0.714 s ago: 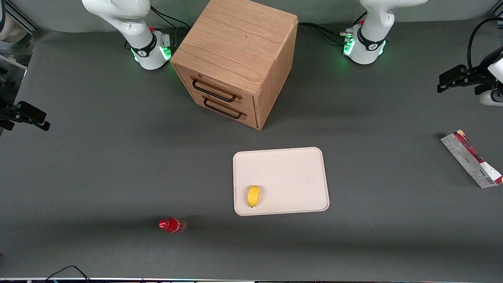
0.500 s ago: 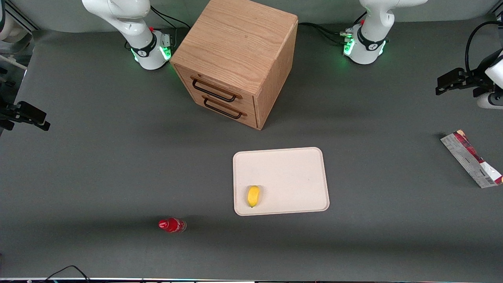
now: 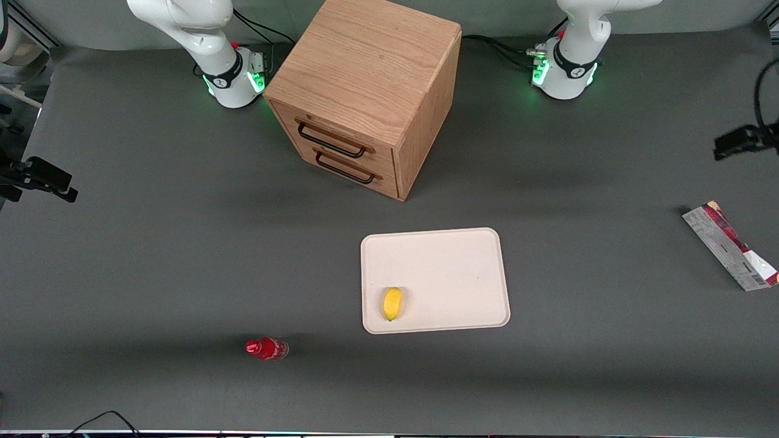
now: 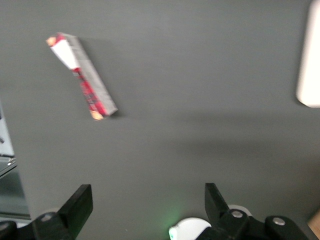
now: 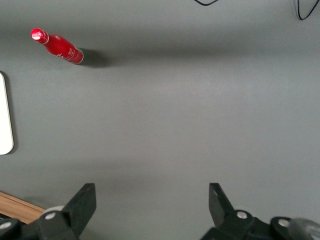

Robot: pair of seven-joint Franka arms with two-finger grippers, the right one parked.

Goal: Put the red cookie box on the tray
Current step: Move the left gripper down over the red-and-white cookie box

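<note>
The long flat red cardboard cookie box (image 3: 730, 246) lies on the dark grey surface (image 3: 182, 255) at the working arm's end, well apart from the cream-white rectangular tray (image 3: 450, 267) in the middle. A small yellow fruit (image 3: 392, 303) rests on the tray. The black two-finger hand (image 4: 147, 207) hangs above the surface, farther from the front camera than the box, its fingers (image 4: 80, 202) wide apart and holding nothing.

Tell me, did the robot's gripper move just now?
Yes. The gripper slid toward the table's working-arm edge, away from the wooden cabinet; the red cookie box stayed put.
</note>
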